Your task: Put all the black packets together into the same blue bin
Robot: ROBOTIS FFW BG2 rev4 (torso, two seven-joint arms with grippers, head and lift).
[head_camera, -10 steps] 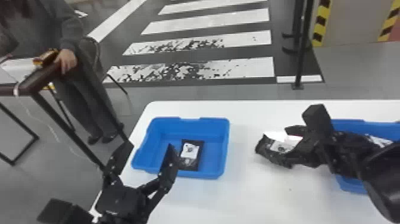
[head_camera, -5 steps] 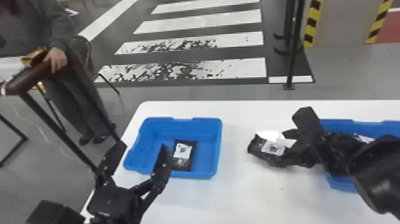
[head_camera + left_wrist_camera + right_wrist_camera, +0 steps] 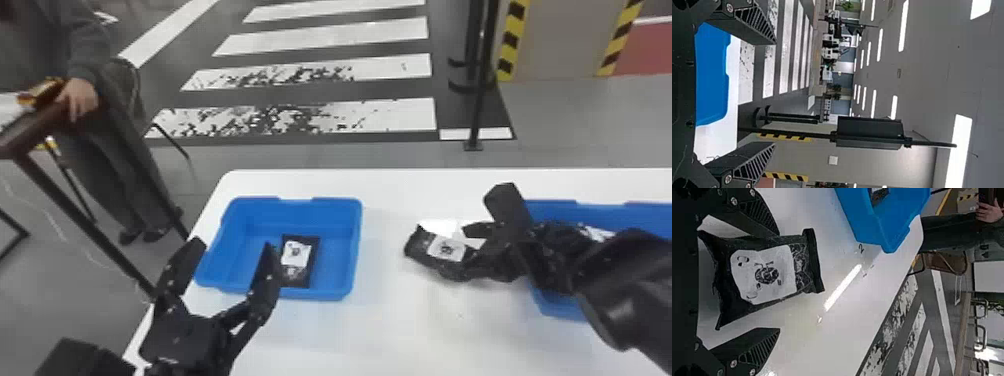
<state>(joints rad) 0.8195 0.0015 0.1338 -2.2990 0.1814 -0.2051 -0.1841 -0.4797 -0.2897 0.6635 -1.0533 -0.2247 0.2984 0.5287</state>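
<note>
In the head view, your left gripper (image 3: 234,246) has its fingers apart at the near side of the left bin (image 3: 235,291)—a small packet (image 3: 300,261) with a white label lies inside. The right bin (image 3: 562,311) holds something dark with a white patch, partly hidden by your right arm (image 3: 625,285). Between the bins, the right gripper (image 3: 467,250) is at the larger packet (image 3: 420,247).

In the left wrist view, the fingers stand wide apart.

In the right wrist view, they're also apart—the larger packet between them is black and wrinkled, white-labelled, with a straight end strip.
</note>
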